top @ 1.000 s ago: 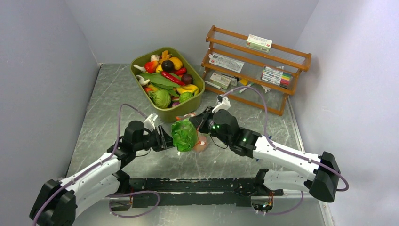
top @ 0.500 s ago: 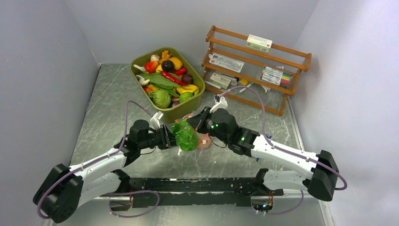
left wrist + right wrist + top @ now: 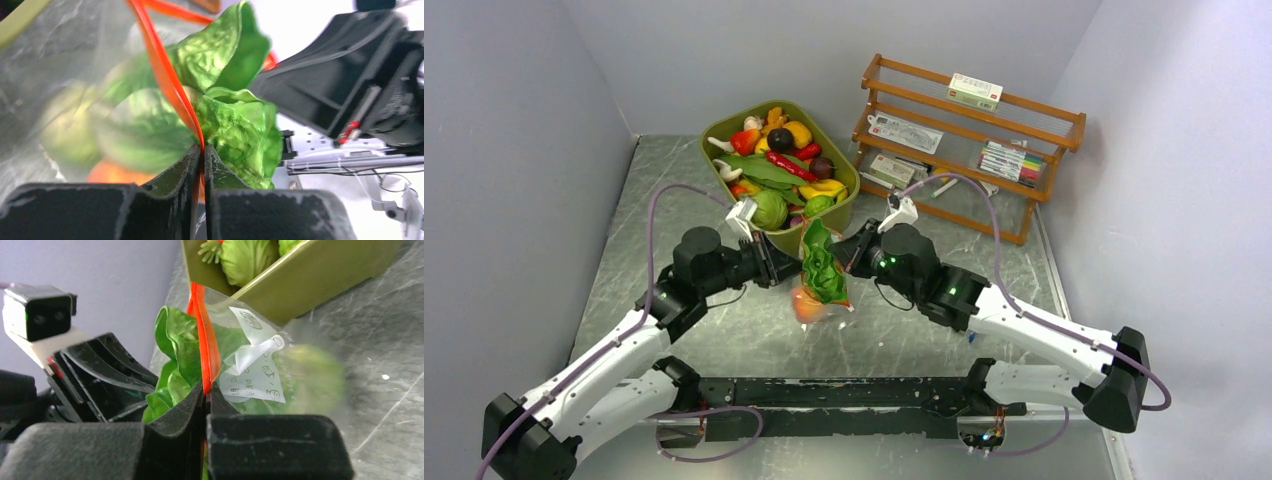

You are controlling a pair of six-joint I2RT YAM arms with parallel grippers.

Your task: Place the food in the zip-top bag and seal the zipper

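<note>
Because both claws are already on the bag, take the zipper strip (image 3: 167,80) as the reference line for the coming move. The left claw (image 3: 202,150) is pinched flat on that strip, with nothing else between its fingers. The right claw (image 3: 206,388) is pinched on it from the opposite side.

In the overhead view, the bag (image 3: 816,300) hangs between the two claws, just on the near side of the green tub (image 3: 852,195). The left claw is at its left and the right claw at its right, so neither arm is nearer: both are in contact.

Note the long axis. In each wrist view the strip runs up and away from the fingertips, so any slide along it should follow that line. The mouth points upward and the closed bottom points down toward the table (image 3: 674,190). You cannot tell from these views whether the bottom rests on the table.

Check the contents before sealing. A peach (image 3: 802,306) sits low in the bag. The lettuce (image 3: 824,268) stands on end, long axis upright, and its upper leaf appears to rise past the strip. A second run of the strip passes behind the leaf in the left wrist view. The mouth is therefore probably open there, and the leaf is likely to block closure.
</note>
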